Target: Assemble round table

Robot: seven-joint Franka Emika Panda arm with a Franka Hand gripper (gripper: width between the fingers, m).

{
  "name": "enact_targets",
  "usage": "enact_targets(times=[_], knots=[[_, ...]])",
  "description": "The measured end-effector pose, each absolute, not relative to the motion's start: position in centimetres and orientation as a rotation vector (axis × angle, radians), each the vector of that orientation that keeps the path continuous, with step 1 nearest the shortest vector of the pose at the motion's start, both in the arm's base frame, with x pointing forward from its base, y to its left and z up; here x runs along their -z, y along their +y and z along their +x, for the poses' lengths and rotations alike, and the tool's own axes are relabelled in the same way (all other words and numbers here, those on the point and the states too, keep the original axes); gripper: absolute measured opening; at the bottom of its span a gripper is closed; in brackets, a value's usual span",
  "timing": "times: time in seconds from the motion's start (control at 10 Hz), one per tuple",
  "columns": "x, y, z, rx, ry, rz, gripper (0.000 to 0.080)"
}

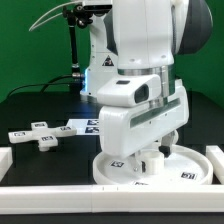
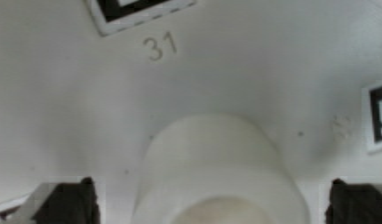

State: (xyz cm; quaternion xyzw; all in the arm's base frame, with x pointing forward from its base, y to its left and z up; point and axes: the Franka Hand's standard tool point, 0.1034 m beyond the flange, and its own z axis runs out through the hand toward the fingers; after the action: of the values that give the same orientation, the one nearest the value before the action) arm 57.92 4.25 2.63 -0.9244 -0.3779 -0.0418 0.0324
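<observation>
The large rimmed round disc (image 1: 190, 168) lies flat on the black table at the exterior view's lower right. In the wrist view its white surface (image 2: 241, 80) fills the picture, with a tag marked 31 (image 2: 143, 12). The short thick cylinder leg (image 2: 214, 165) lies behind the disc, and the disc's own short hub stands up at its centre. My gripper (image 1: 151, 157) is lowered over the hub. In the wrist view the gripper (image 2: 213, 203) is open, with one dark finger (image 2: 67, 200) on each side of the hub and a gap to it. The small cross-shaped base (image 1: 40, 133) lies apart at the exterior view's left.
The marker board (image 1: 84, 125) lies flat between the cross-shaped base and the disc. Plain white border blocks run along the front (image 1: 100, 197), the left (image 1: 5, 158) and the right (image 1: 216, 160). A black stand (image 1: 72, 50) rises at the back.
</observation>
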Motion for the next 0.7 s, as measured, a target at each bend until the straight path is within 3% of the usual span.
enact_targets(times=[0.3, 0.5, 0.7], knots=[[-5.6, 5.3, 56.6, 0.187, -0.971, -2.931, 0.0648], [-6.0, 7.9, 54.5, 0.203, -0.799, -2.982, 0.0648], [-5.7, 8.2, 54.2, 0.193, -0.796, -2.982, 0.0648]])
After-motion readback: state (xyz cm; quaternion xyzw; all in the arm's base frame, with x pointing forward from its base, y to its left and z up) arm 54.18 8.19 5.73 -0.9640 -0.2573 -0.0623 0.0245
